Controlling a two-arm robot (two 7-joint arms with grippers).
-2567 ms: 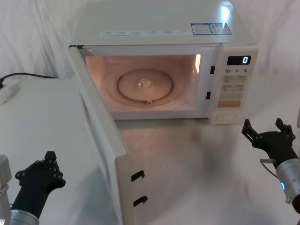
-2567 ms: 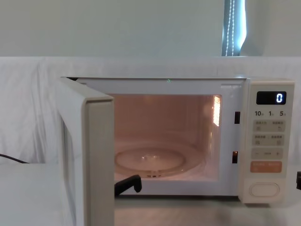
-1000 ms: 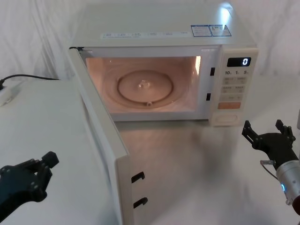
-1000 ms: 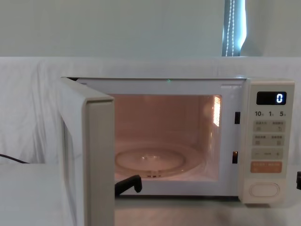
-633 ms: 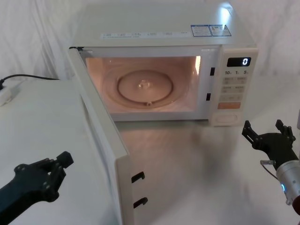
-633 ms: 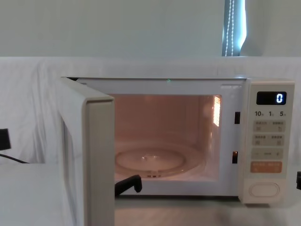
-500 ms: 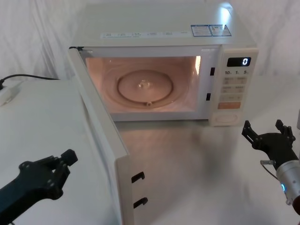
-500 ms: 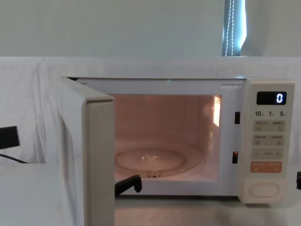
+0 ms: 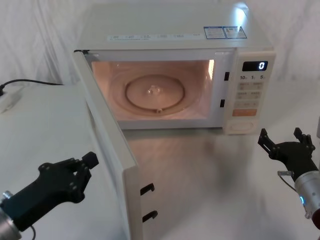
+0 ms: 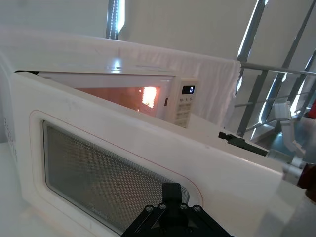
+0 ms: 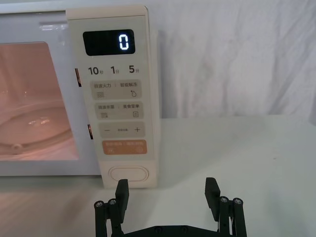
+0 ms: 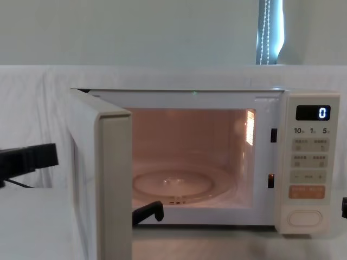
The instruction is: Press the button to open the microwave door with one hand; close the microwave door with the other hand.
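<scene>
The cream microwave door (image 9: pixel 107 145) stands wide open, swung out toward me, and the cavity behind it is lit. My left gripper (image 9: pixel 89 161) is shut and hovers just left of the door's outer face, close to its free edge. In the left wrist view the fingertips (image 10: pixel 171 190) point at the door's (image 10: pixel 98 177) dark window. From the chest, the left gripper (image 12: pixel 49 155) comes in at the left, beside the door (image 12: pixel 103 184). The pill-shaped button (image 9: pixel 241 125) (image 11: pixel 128 174) (image 12: pixel 304 218) sits at the panel's bottom. My right gripper (image 9: pixel 280 134) (image 11: pixel 167 187) is open, short of that button.
A black cable (image 9: pixel 30 81) and a white power strip (image 9: pixel 7 100) lie at the far left of the white-covered table (image 9: pixel 210 170). Two black latch hooks (image 9: pixel 146 188) stick out of the door's free edge. A glass turntable (image 9: pixel 154 92) sits inside the cavity.
My left gripper has moved right and forward, closing in on the open door's outer face. The right gripper and the door have stayed where they were.
</scene>
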